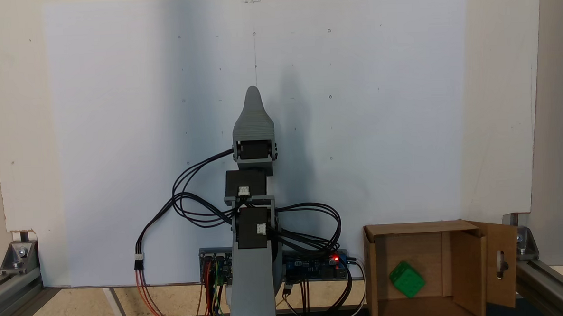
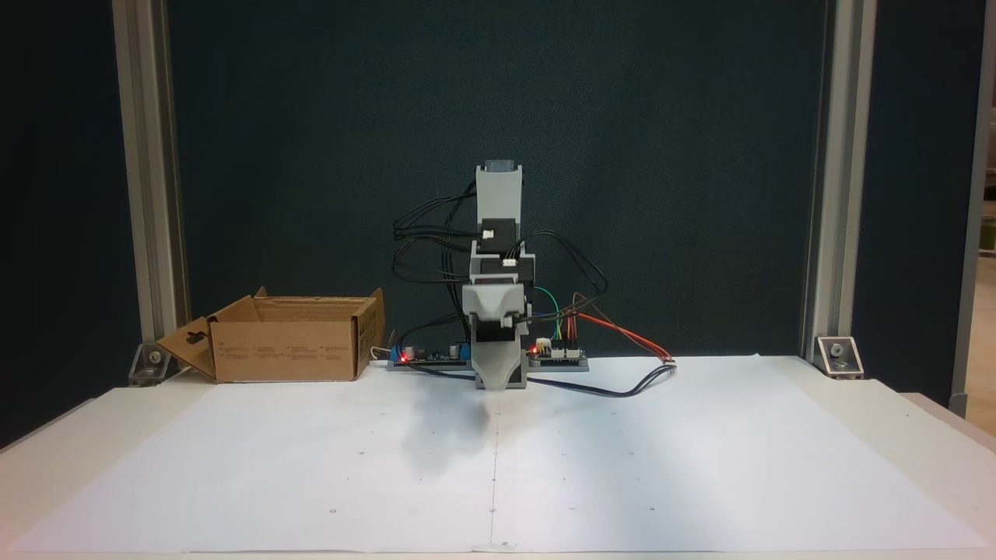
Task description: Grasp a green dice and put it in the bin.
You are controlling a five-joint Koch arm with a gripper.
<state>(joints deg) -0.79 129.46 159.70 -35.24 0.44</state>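
Observation:
The green dice (image 1: 407, 279) lies tilted on the floor of the bin (image 1: 374, 268), a brown cardboard box with open flaps, at the lower right of a fixed view. In the other fixed view the bin (image 2: 288, 350) stands at the back left of the table, and its walls hide the dice. The arm is folded up over its base in the middle. My gripper (image 1: 252, 90) reaches forward over the white sheet, well away from the bin, with nothing seen in it. My gripper (image 2: 498, 383) hangs low over the sheet. Its jaws overlap, so only one tip shows.
A large white paper sheet (image 2: 622, 459) covers the table in front of the arm. Controller boards (image 2: 556, 354) and loose cables (image 1: 188, 200) sit around the arm's base. Aluminium frame posts (image 2: 825, 194) and corner brackets (image 1: 19, 255) stand at the table's back corners.

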